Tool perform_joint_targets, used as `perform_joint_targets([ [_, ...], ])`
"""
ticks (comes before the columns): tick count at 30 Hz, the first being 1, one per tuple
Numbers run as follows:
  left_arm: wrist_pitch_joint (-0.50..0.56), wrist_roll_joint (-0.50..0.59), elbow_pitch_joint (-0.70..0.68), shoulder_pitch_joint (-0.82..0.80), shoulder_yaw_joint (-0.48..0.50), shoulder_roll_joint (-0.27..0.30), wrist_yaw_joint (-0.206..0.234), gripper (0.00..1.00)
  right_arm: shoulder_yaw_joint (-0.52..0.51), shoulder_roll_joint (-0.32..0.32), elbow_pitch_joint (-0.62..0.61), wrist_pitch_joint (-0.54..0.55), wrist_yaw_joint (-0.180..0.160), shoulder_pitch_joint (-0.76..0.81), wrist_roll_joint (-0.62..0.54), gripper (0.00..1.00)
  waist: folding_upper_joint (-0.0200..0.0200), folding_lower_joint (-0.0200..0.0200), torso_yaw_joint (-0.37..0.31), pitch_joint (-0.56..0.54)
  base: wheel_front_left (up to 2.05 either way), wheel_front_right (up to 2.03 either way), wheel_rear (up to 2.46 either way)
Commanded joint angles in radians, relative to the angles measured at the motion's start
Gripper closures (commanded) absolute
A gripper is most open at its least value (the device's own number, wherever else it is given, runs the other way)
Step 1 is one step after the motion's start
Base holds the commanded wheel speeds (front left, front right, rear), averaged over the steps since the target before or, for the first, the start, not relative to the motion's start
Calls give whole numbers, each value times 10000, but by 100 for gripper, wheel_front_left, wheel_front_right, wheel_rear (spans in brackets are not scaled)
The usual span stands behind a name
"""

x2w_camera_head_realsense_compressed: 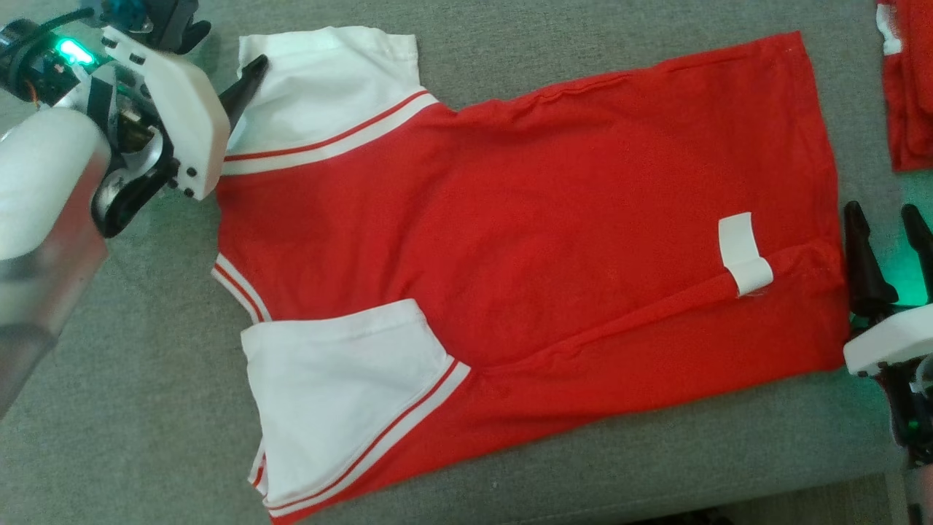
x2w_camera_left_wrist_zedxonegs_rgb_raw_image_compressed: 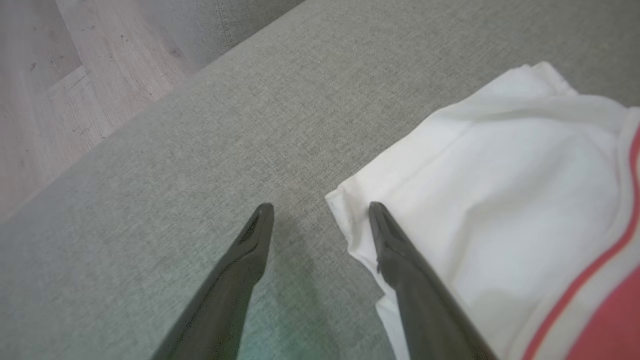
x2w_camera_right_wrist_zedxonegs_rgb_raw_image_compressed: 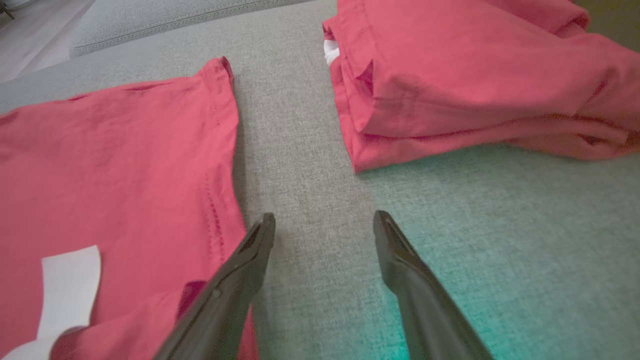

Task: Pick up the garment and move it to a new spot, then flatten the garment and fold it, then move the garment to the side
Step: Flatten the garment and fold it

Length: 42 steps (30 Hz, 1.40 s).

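The garment [x2w_camera_head_realsense_compressed: 547, 219] is a red shirt with white sleeves, spread fairly flat on the grey cushion [x2w_camera_head_realsense_compressed: 656, 452], with a fold running along its lower half. A white tag [x2w_camera_head_realsense_compressed: 743, 251] lies near its hem. My left gripper [x2w_camera_head_realsense_compressed: 222, 51] is open at the upper white sleeve [x2w_camera_left_wrist_zedxonegs_rgb_raw_image_compressed: 500, 200]. In the left wrist view my left gripper [x2w_camera_left_wrist_zedxonegs_rgb_raw_image_compressed: 320, 207] straddles the sleeve's corner, one finger over the cloth and one over bare cushion. My right gripper [x2w_camera_head_realsense_compressed: 882, 211] is open just beside the hem. In the right wrist view my right gripper [x2w_camera_right_wrist_zedxonegs_rgb_raw_image_compressed: 325, 216] holds nothing, with the garment's hem [x2w_camera_right_wrist_zedxonegs_rgb_raw_image_compressed: 115, 160] at its left finger.
A pile of folded red garments [x2w_camera_head_realsense_compressed: 907, 87] sits at the far right, close beyond the right gripper [x2w_camera_right_wrist_zedxonegs_rgb_raw_image_compressed: 475, 75]. Wooden floor [x2w_camera_left_wrist_zedxonegs_rgb_raw_image_compressed: 50, 100] lies past the cushion's far edge. The cushion's front edge [x2w_camera_head_realsense_compressed: 802, 503] runs along the bottom.
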Motion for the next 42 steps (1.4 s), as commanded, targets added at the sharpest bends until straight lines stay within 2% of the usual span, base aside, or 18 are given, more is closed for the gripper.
perform_joint_targets([
  [1, -65, -113, -109, -481, 248, 461, 18, 0, 140, -206, -230, -128, -7, -50, 75, 0, 0, 1, -44, 32, 0, 0, 0],
  [4, 10, -347, -69, -565, -59, 452, 18, 0, 142, -232, -190, -166, -7, -66, 78, 0, 0, 1, -85, 48, 0, 0, 0],
  [5, 34, -447, -76, -590, -165, 457, 18, 68, 137, -251, -178, -170, -7, -67, 75, 0, 0, 1, -88, 41, 0, 0, 0],
  [6, 37, -550, -100, -612, -276, 464, 18, 100, 131, -274, -178, -162, -7, -78, 71, 0, 0, 1, -86, 26, 0, 0, 0],
  [10, -392, -750, -253, -783, -673, 602, 18, 100, 438, -539, -332, -105, -7, -365, 93, 0, 0, 1, -47, -114, 0, 0, 0],
  [15, -1556, -558, -333, -1204, -1077, 670, 18, 100, 1230, -1108, -120, 511, -7, -1477, 261, 0, 0, 1, 110, -303, 0, 0, 0],
  [22, -2692, -403, 63, -1683, -1665, 243, 18, 100, 2302, -1517, 1430, 1746, -7, -3701, 849, 0, 0, 1, 531, -336, 0, 0, 0],
  [28, -3108, -595, 360, -1921, -2104, -51, 18, 100, 2766, -1624, 2735, 2035, -7, -4802, 1095, 0, 0, 1, 819, -299, 0, 0, 0],
  [29, -3189, -636, 408, -1962, -2194, -93, 18, 100, 2857, -1660, 2940, 2046, -7, -4952, 1078, 20, 0, 1, 869, -286, 0, 0, 0],
  [30, -3266, -679, 453, -2000, -2284, -131, 18, 100, 2916, -1676, 3129, 2042, -7, -5083, 1094, 52, 0, 1, 912, -276, 0, 0, 0],
  [31, -3334, -725, 502, -2039, -2364, -165, 18, 100, 2961, -1682, 3294, 2024, -7, -5196, 1127, 61, 0, 1, 947, -268, 0, 0, 0],
  [32, -3391, -771, 554, -2081, -2435, -196, 18, 100, 3031, -1706, 3432, 2019, -7, -5285, 1147, 76, 0, 1, 977, -259, 0, 0, 0],
  [33, -3438, -816, 607, -2120, -2500, -225, 18, 100, 3076, -1734, 3571, 2027, -7, -5359, 1170, 96, 0, 1, 1003, -250, 0, 0, 0],
  [34, -3479, -860, 659, -2154, -2560, -253, 18, 100, 3112, -1758, 3690, 2029, -7, -5427, 1191, 100, 0, 1, 1024, -242, 0, 0, 0],
  [38, -3678, -933, 915, -2276, -2739, -309, 18, 100, 3266, -1807, 3852, 1923, -7, -5663, 1221, 100, 0, 1, 1042, -229, 0, 0, 0],
  [42, -4351, -603, 1298, -2565, -2816, -251, 18, 100, 3267, -1847, 3803, 1437, -7, -5999, 1264, 100, 0, 1, 985, -236, 0, 0, 0],
])
